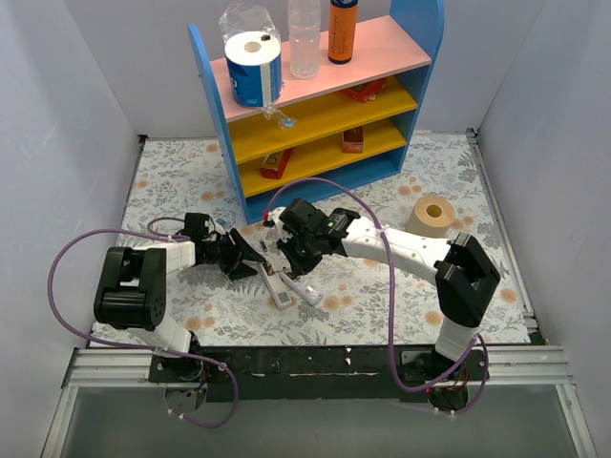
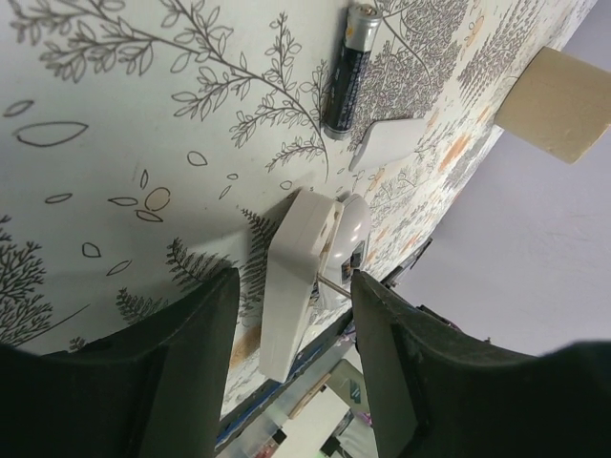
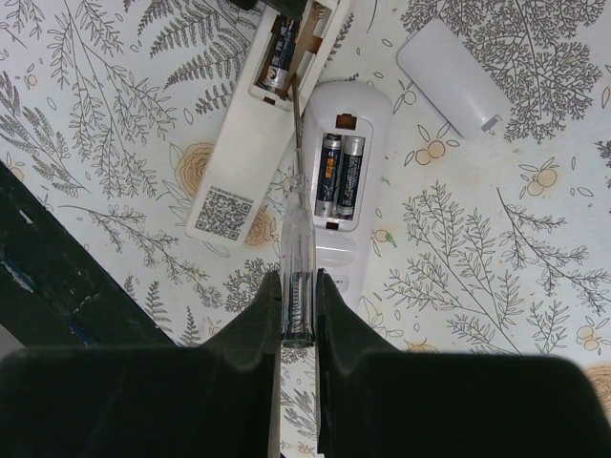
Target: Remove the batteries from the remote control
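Two white remotes lie side by side with their backs open. The one with a QR label (image 3: pixel 234 162) holds one dark battery (image 3: pixel 277 59) in its compartment. The other remote (image 3: pixel 336 239) holds two batteries (image 3: pixel 339 176). A loose battery (image 2: pixel 348 72) lies on the floral mat. My right gripper (image 3: pixel 298 286) is shut on a clear pen-like stick (image 3: pixel 297 229), whose thin metal tip reaches the QR remote's compartment. My left gripper (image 2: pixel 291 286) is open, its fingers on either side of the end of a remote (image 2: pixel 291 305) with gaps on both sides. In the top view both grippers meet over the remotes (image 1: pixel 282 286).
A detached battery cover (image 3: pixel 449 62) lies right of the remotes. A cardboard tape roll (image 1: pixel 431 215) stands at the right. A blue shelf (image 1: pixel 315 105) with bottles and boxes stands at the back. The table's near edge rail (image 1: pixel 305 363) is just in front of the remotes.
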`<state>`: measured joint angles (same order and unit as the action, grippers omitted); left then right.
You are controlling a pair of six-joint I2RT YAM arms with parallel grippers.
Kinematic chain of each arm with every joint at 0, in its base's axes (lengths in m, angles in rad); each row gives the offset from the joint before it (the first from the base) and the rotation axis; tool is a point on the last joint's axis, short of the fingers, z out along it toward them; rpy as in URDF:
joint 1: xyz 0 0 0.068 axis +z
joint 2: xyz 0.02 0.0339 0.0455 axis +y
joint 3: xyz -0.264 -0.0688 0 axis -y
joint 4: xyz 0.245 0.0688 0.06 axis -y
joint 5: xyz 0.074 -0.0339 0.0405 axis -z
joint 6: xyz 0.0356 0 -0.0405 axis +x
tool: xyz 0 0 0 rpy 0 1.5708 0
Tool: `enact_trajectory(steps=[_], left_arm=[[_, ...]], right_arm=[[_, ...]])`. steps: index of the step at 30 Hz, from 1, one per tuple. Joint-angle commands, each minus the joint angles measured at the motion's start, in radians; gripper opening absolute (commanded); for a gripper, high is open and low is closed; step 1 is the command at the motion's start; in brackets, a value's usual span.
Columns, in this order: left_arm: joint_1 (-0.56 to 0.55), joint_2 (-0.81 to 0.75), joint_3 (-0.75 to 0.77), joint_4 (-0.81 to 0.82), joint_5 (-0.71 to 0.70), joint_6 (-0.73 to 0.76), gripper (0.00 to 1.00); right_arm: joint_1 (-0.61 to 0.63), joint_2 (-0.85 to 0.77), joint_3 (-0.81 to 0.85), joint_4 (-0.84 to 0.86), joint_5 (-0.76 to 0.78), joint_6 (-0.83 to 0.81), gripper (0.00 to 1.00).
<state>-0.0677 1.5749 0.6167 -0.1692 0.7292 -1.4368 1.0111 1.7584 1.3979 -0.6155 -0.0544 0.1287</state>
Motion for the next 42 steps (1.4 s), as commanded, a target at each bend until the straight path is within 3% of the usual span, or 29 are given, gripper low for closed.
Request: enact_trajectory(steps=[1, 12, 26, 42], left_arm=[[-0.007, 0.002, 0.018, 0.037, -0.007, 0.007, 0.49], [-0.021, 0.013, 0.026, 0.048, 0.015, -0.005, 0.47], [-0.026, -0.065, -0.04, 0.046, 0.006, -0.005, 0.45], [-0.03, -0.066, -0.023, 0.048, 0.006, -0.011, 0.42]], right_arm=[[0.001, -0.039, 0.03, -0.015, 0.031, 0.003, 0.01], [-0.003, -0.063, -0.03, 0.069, -0.028, 0.018, 0.01], [-0.049, -0.125, -0.232, 0.26, -0.154, 0.074, 0.01], [-0.049, -0.155, -0.198, 0.223, -0.114, 0.075, 0.01]])
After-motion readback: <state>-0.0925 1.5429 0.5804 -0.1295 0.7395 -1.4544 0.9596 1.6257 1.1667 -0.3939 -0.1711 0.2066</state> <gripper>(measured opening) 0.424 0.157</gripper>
